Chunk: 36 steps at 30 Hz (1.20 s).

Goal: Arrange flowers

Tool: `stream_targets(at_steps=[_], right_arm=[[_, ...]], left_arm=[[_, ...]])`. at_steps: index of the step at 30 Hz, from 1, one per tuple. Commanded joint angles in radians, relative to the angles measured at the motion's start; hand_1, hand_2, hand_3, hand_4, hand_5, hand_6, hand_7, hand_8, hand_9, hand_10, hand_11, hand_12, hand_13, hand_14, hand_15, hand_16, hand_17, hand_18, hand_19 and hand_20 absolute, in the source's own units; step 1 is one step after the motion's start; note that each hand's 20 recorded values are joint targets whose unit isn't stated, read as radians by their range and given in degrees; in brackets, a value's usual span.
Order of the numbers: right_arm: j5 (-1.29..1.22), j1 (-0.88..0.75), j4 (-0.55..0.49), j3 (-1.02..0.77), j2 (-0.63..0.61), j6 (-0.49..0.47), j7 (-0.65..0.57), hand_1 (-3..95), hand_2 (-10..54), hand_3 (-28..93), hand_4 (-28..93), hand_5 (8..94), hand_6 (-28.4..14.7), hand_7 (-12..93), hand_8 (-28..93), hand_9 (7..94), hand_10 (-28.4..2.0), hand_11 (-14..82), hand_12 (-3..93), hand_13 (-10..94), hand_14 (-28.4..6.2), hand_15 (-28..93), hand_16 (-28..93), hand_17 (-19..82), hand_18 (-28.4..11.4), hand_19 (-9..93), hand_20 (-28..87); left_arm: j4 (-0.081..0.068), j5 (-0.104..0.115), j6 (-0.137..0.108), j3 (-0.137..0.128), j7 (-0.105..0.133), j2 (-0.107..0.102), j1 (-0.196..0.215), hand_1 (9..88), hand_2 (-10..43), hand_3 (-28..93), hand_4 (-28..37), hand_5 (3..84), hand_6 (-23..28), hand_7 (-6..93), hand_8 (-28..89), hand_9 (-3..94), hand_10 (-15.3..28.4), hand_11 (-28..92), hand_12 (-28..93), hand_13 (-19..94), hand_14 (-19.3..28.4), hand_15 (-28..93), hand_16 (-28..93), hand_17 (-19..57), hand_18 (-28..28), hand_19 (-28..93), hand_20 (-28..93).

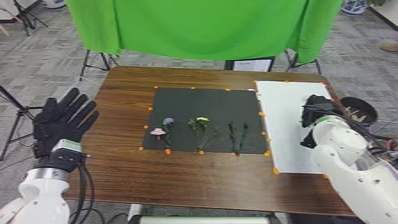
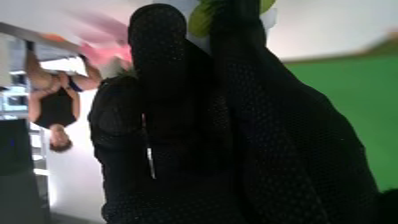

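Left robot hand (image 1: 57, 121) — outstretched

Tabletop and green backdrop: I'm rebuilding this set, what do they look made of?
The tabletop looks like wood or wood laminate, with a low sheen, from its brown streaked grain. The green backdrop seems matte fabric, judging by its soft folds.

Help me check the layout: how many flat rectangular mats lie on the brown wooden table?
2: a black mat near the middle and a white mat to its right, partly hidden by the black-gloved right hand.
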<state>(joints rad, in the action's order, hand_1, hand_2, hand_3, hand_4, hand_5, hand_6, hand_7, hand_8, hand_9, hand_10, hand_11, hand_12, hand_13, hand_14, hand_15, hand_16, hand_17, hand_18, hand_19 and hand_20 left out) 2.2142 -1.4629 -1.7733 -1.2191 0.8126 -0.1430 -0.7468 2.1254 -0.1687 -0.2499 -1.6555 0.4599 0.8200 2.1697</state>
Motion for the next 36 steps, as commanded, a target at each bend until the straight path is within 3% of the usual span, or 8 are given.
stream_targets(at_steps=[1, 8, 15, 18, 26, 30, 32, 36], right_arm=[[0.048, 0.025, -0.160, 0.094, 0.028, 0.076, 0.055, 60.9, -9.3, 70, -28, 78.1, 1.2, 24, 1, 88.0, -7.8, 6.4, 36.0, 78, -5.9, 36, 43, 41, -20.3, 83, 39], [0.010, 0.128, -0.165, 0.223, 0.130, 0.071, 0.087, 60.9, -9.5, 70, -28, 78.3, 0.9, 24, 1, 87.9, -7.9, 6.2, 35.7, 77, -5.9, 36, 43, 41, -20.4, 84, 38], [-0.002, 0.157, -0.150, 0.299, 0.217, 0.051, 0.106, 61.0, -9.5, 70, -28, 78.0, 0.8, 23, 2, 87.3, -8.0, 6.1, 35.6, 78, -5.9, 36, 43, 41, -20.4, 84, 38], [0.007, 0.158, -0.133, 0.323, 0.243, 0.046, 0.104, 61.1, -9.3, 69, -28, 77.6, 0.6, 23, 2, 87.0, -8.1, 6.0, 35.6, 78, -6.0, 36, 43, 41, -20.5, 84, 38], [0.020, 0.180, -0.042, 0.366, 0.310, 0.034, 0.098, 59.5, -7.8, 69, -28, 76.3, 0.3, 23, 2, 85.8, -8.6, 6.0, 34.7, 77, -6.7, 37, 42, 41, -20.6, 85, 38], [0.026, 0.199, -0.006, 0.384, 0.342, 0.030, 0.094, 58.6, -7.3, 70, -28, 75.8, 0.0, 23, 1, 85.2, -9.2, 7.0, 33.9, 77, -7.1, 39, 40, 41, -20.7, 85, 37], [0.042, 0.196, -0.017, 0.375, 0.350, -0.035, 0.098, 58.3, -7.5, 70, -28, 74.3, -0.6, 23, 1, 84.4, -9.3, 7.3, 33.7, 76, -7.1, 39, 40, 41, -20.8, 85, 37], [0.046, 0.198, -0.021, 0.382, 0.345, -0.029, 0.093, 57.3, -8.0, 69, -28, 71.2, -1.1, 22, -1, 81.5, -10.0, 8.1, 31.5, 75, -7.3, 40, 39, 40, -20.8, 85, 37]], left_arm=[[0.003, -0.002, -0.001, -0.001, -0.006, 0.012, 0.005, 24.0, 14.9, 71, -28.3, 40.2, 8.6, 9.0, -7, 31.7, 14.3, 15, 11, 21, 15.9, 28, -6, -5.8, 13.8, 29, 8], [0.003, 0.000, -0.005, 0.007, -0.005, 0.008, 0.000, 24.1, 15.0, 71, -28.3, 40.3, 8.5, 9.0, -7, 31.7, 14.4, 15, 11, 21, 15.9, 28, -6, -5.8, 13.8, 29, 9], [-0.005, -0.012, 0.004, 0.013, -0.029, 0.011, -0.023, 24.2, 15.0, 71, -28.3, 40.2, 8.5, 9.0, -7, 31.7, 14.3, 15, 11, 21, 15.9, 28, -6, -5.8, 13.8, 29, 9], [-0.017, -0.026, 0.017, 0.018, -0.045, 0.014, -0.035, 24.1, 15.0, 71, -28.3, 40.2, 8.4, 9.1, -7, 31.6, 14.3, 15, 11, 21, 15.8, 28, -6, -5.8, 13.8, 29, 8], [-0.025, -0.036, 0.030, 0.025, -0.059, 0.015, -0.050, 24.1, 15.1, 71, -28.3, 39.6, 8.2, 8.7, -7, 30.8, 14.1, 14, 11, 21, 15.7, 27, -5, -5.9, 13.8, 29, 8], [-0.029, -0.037, 0.029, 0.031, -0.060, 0.016, -0.059, 24.1, 15.1, 71, -28.3, 39.7, 8.2, 8.6, -7, 31.0, 13.8, 14, 11, 21, 15.6, 27, -5, -5.9, 13.8, 29, 9], [-0.032, -0.037, 0.035, 0.039, -0.061, 0.018, -0.071, 24.1, 15.1, 71, -28.3, 39.7, 8.1, 8.6, -7, 31.1, 13.4, 14, 11, 21, 15.6, 27, -5, -5.9, 13.8, 29, 9], [-0.029, -0.035, 0.032, 0.042, -0.055, 0.015, -0.070, 24.1, 15.1, 71, -28.3, 39.7, 8.1, 8.6, -7, 31.2, 13.3, 14, 11, 21, 15.5, 27, -5, -5.9, 13.8, 29, 8]])
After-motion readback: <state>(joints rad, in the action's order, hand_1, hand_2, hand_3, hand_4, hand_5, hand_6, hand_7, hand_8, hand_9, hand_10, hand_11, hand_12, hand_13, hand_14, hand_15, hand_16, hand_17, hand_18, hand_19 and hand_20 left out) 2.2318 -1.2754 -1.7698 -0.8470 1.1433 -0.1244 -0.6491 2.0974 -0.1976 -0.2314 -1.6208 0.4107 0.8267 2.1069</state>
